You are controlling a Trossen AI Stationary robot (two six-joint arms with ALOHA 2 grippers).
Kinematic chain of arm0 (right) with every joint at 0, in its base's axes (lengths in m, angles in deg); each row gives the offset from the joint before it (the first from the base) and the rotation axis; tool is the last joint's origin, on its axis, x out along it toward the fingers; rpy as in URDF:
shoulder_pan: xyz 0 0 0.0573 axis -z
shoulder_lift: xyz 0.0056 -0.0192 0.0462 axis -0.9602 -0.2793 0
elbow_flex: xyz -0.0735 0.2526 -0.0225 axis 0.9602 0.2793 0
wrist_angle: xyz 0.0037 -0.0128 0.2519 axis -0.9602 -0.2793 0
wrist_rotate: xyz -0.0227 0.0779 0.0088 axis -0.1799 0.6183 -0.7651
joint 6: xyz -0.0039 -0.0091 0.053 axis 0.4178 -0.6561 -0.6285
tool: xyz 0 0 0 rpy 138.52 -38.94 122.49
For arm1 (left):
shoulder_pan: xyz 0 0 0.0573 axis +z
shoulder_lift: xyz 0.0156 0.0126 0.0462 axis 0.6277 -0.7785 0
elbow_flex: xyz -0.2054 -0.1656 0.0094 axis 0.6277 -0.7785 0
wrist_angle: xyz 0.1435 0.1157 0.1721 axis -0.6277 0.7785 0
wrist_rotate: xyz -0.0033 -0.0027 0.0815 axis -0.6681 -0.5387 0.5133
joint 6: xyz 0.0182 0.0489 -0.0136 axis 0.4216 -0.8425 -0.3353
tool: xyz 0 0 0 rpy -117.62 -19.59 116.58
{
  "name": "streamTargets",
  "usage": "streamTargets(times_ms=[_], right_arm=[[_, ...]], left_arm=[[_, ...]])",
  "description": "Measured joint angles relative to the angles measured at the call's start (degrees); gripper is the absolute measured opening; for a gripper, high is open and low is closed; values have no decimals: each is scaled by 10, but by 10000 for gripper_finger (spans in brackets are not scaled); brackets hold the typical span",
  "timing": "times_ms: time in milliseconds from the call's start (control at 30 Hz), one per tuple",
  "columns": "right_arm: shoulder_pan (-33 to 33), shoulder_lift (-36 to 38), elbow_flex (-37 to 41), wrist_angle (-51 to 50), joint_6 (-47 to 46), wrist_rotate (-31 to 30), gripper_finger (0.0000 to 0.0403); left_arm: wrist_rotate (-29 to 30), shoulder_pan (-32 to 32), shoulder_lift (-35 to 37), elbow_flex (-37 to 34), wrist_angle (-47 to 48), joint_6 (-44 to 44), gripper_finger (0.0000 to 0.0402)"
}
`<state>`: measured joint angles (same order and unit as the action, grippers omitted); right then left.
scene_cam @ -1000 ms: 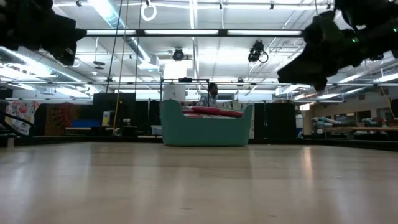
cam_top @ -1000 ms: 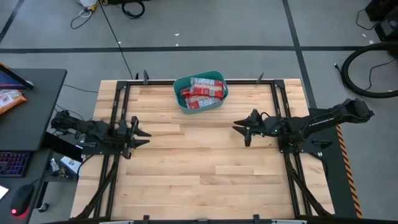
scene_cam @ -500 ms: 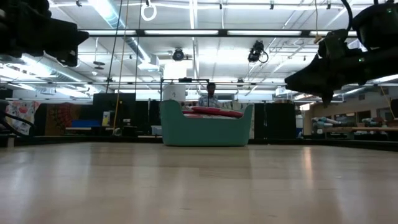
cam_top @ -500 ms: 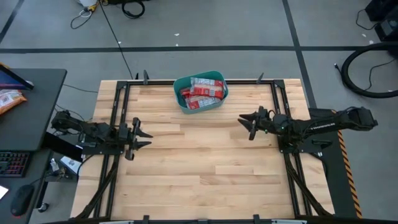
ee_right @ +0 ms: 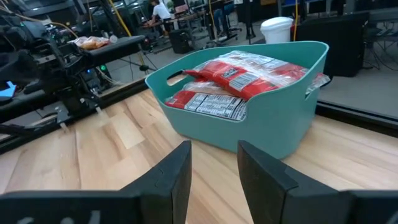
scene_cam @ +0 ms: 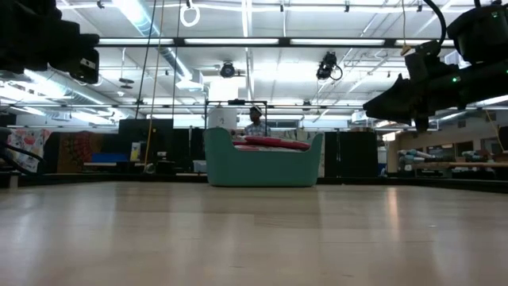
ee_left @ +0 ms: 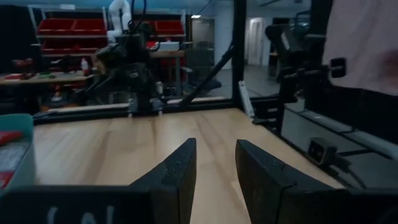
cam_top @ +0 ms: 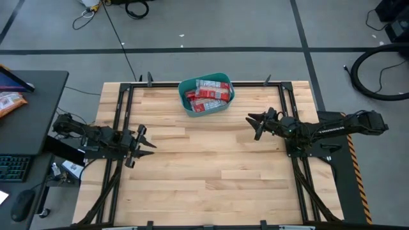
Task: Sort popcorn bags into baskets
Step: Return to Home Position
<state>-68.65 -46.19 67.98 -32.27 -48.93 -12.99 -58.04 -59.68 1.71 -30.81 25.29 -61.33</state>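
The teal basket stands on its base at the middle of the table's far edge, and also shows in the low view and the right wrist view. Several red popcorn bags lie piled inside it, and their tops rise above the rim. My left gripper hovers open over the table's left side, with nothing between its fingers. My right gripper hovers open over the right side. It points at the basket and is empty.
Bare wooden tabletop stretches between the two arms. Black frame rails run along the left and right sides. A dark desk with an orange snack bag stands left of the table. A person shows far behind the basket.
My right gripper has drawn back toward the table's right edge and sunk a little, staying open. My left gripper has rolled slightly in place. The basket and bags have not moved.
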Motion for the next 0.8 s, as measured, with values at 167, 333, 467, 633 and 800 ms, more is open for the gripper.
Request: streamTargets(times_ms=[167, 333, 467, 633, 800], right_arm=[[0, 0, 0, 0, 0, 1, 134], [0, 0, 0, 0, 0, 1, 134], [0, -1, 0, 1, 0, 2, 134], [0, -6, 0, 8, 0, 2, 134], [-1, -10, 0, 6, 0, 1, 134]], left_arm=[[13, 0, 0, 0, 6, -5, 117], [12, 0, 0, 0, 7, -3, 117], [-150, 14, 2, 11, 1, 22, 117], [-303, 16, -14, 33, -13, 30, 117], [-300, 16, -15, 36, -14, 30, 117]])
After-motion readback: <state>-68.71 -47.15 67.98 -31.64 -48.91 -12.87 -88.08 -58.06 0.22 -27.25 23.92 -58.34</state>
